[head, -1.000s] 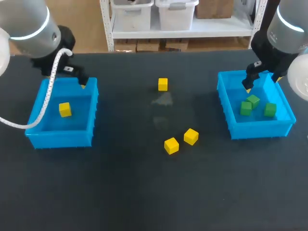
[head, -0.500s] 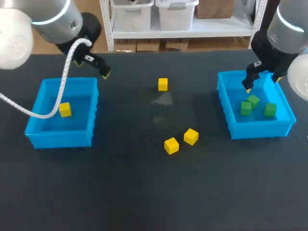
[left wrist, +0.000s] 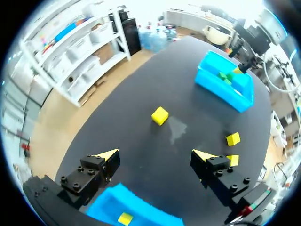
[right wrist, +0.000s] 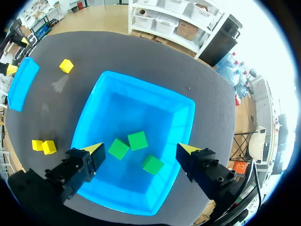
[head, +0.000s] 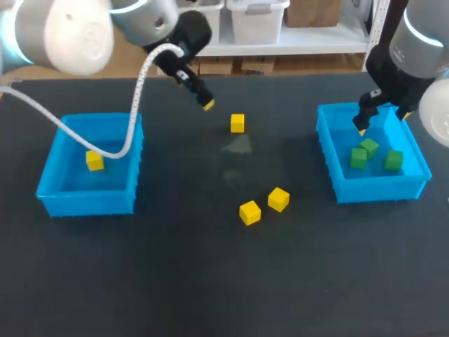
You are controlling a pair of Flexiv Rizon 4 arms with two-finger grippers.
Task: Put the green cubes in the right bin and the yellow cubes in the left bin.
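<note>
The left gripper [head: 205,104] hangs above the worktop [head: 175,281] near its far edge, between the left bin [head: 49,191] and the far yellow cube [head: 238,123]. Its jaws stand wide apart and hold nothing. In the left wrist view this cube [left wrist: 160,115] lies ahead of the gripper, almost on the middle line between the two fingers but not between them. So the coming move is, I judge, forward toward the side of the right bin [head: 326,151] and then down. A cube has no long axis. Here its faces seem turned a little against the line of the fingers, so a small turn of the wrist may help the fingers to meet flat sides.

The right gripper [head: 382,121] is over the right bin, its jaws wide open and empty too. Under it lie the three green cubes [right wrist: 137,140]. It is well apart from every loose yellow cube, so the left arm is clearly the nearer one.

One binned yellow cube [head: 95,161] lies inside the left bin. The two near yellow cubes [head: 250,212] sit just beside each other around the middle of the worktop, nearer to the front edge than the far one.
</note>
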